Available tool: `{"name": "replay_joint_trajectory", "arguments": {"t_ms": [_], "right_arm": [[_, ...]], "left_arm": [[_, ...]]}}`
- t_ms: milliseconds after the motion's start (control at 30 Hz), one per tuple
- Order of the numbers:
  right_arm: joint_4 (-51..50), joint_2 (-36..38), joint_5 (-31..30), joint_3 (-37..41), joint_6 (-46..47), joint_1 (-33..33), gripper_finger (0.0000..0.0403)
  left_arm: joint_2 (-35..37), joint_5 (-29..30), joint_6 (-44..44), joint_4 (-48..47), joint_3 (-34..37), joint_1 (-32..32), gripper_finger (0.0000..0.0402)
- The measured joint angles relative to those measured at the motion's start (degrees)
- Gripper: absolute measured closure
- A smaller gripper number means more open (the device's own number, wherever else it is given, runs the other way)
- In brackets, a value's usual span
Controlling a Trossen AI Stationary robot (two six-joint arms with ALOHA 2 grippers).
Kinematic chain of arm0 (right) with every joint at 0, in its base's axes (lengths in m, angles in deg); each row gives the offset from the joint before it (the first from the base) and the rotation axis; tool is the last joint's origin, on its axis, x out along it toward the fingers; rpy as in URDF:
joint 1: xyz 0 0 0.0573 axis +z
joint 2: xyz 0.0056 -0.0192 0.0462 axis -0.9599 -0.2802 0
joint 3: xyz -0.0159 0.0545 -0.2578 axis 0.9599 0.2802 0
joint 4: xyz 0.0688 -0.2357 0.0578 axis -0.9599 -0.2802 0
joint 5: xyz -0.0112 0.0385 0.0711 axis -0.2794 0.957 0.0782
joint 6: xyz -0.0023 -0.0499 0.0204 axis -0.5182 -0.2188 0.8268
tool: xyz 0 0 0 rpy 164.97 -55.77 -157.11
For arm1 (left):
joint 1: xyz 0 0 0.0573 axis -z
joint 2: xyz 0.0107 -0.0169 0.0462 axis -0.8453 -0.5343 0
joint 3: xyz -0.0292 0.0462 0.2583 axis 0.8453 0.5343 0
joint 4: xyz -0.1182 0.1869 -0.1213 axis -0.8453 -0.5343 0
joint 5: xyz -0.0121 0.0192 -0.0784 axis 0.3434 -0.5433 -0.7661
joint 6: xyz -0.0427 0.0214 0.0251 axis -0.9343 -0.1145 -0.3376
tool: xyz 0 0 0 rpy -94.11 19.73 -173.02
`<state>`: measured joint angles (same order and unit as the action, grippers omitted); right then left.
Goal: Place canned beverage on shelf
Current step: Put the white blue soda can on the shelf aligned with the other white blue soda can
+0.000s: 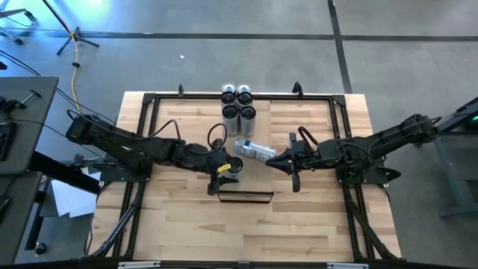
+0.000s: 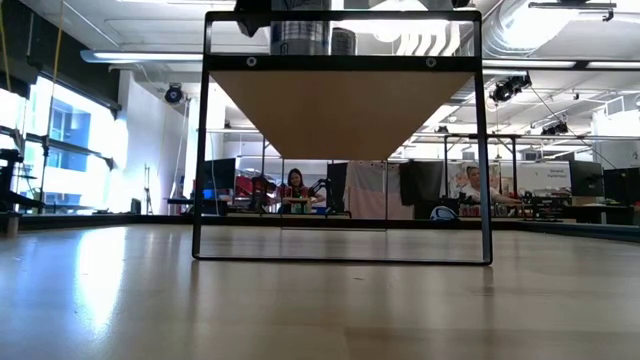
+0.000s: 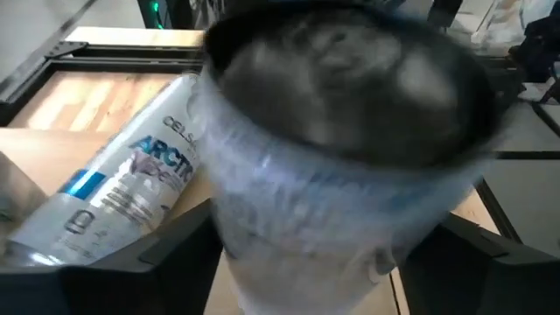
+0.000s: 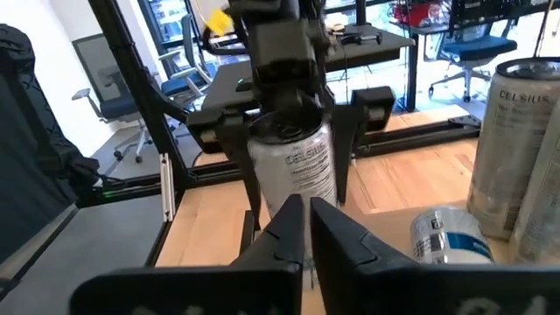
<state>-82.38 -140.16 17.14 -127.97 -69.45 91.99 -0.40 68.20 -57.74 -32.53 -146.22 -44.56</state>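
between the left gripper's (image 1: 231,169) spread fingers an upright can (image 4: 293,166) is standing; the right gripper (image 1: 270,162), pressed together, is waiting beside a toppled can (image 1: 254,150).

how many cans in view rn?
8. Six upright in a cluster at the table's far edge, one lying on its side mid-table, one upright at the left gripper.
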Motion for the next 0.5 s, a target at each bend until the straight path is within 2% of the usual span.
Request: {"name": "replay_joint_trajectory", "arguments": {"t_ms": [100, 233, 500], "right_arm": [[-1.33, 0.0, -1.29, 0.0, 1.94, 0.0, 0.0368], [-2.91, 0.0, -2.16, 0.0, 4.35, 0.0, 0.0304], [-4.21, 0.95, -5.81, 0.0, 6.04, 0.0, 0.0169]], "left_arm": [[0.07, 0.89, 0.68, -1.64, -1.45, -0.04, 0.0087], [0.07, 0.99, 2.13, -2.25, -3.31, -0.04, 0.0067], [0.09, 1.03, 3.62, -12.57, -8.02, -0.04, 0.0061]]}}
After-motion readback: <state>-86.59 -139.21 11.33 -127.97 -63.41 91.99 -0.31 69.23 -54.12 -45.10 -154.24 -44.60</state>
